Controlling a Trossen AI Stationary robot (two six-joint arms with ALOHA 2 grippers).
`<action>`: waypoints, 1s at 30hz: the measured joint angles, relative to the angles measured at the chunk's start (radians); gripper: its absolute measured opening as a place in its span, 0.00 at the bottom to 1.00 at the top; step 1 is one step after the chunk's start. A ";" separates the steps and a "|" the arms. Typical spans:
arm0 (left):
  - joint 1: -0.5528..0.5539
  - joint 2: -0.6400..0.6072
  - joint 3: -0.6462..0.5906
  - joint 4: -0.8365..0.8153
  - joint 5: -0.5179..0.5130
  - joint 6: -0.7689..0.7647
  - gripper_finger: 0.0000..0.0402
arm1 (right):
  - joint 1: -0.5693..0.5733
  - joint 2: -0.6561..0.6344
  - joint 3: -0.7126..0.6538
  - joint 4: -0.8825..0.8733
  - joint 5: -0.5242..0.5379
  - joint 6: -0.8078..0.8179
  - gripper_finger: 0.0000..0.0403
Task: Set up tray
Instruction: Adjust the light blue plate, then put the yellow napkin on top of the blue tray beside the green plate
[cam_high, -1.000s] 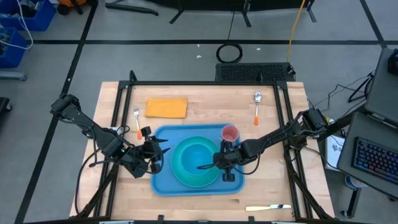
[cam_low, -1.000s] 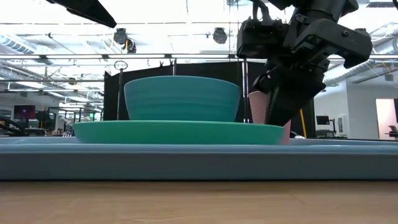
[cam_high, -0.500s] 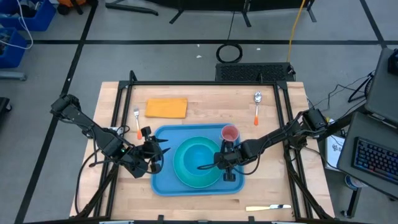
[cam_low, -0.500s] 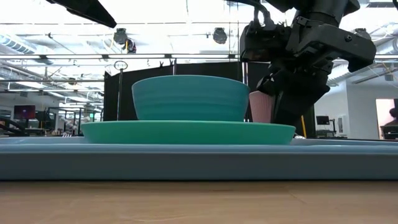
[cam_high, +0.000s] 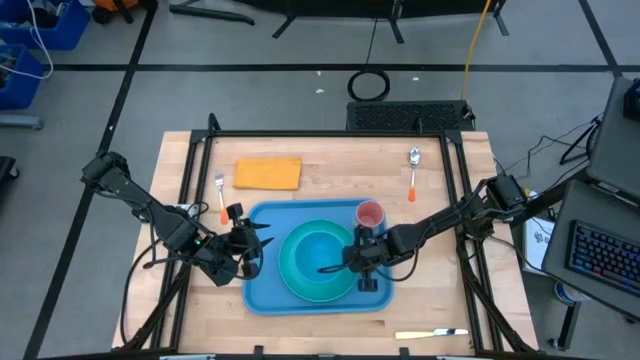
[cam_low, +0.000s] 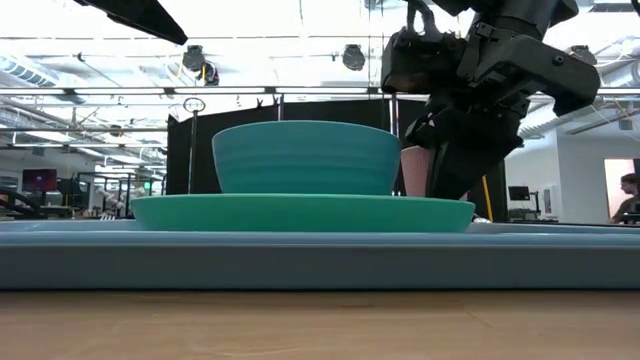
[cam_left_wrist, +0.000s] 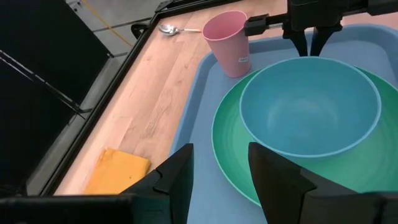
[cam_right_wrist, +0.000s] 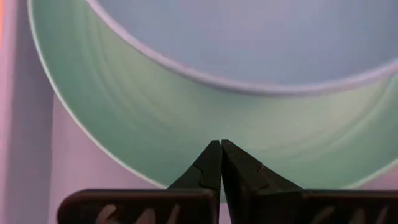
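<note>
— Where is the tray (cam_high: 268, 290)?
— On the near middle of the table (cam_high: 330, 160), holding a green plate (cam_high: 290, 278), a teal bowl (cam_high: 318, 250) and a pink cup (cam_high: 370, 214) at its far right corner.

— And the grippers?
— The right gripper (cam_high: 327, 268) hangs over the plate's right edge, jaws pinched together, empty. The left gripper (cam_high: 262, 244) sits at the tray's left rim, fingers apart, holding nothing.

— Open room?
— Bare wood far of the tray, between the orange napkin (cam_high: 267, 173) and spoon (cam_high: 413, 170).
</note>
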 joint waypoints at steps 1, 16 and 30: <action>0.000 0.000 0.000 0.000 0.000 0.000 0.40 | 0.001 0.000 0.000 0.009 0.001 -0.004 0.03; 0.052 0.002 0.000 -0.075 0.004 -0.074 0.40 | 0.010 -0.072 0.000 0.095 0.007 -0.046 0.35; 0.258 0.029 -0.001 -0.258 0.102 -0.138 0.40 | 0.013 -0.088 0.000 0.109 0.005 -0.046 0.45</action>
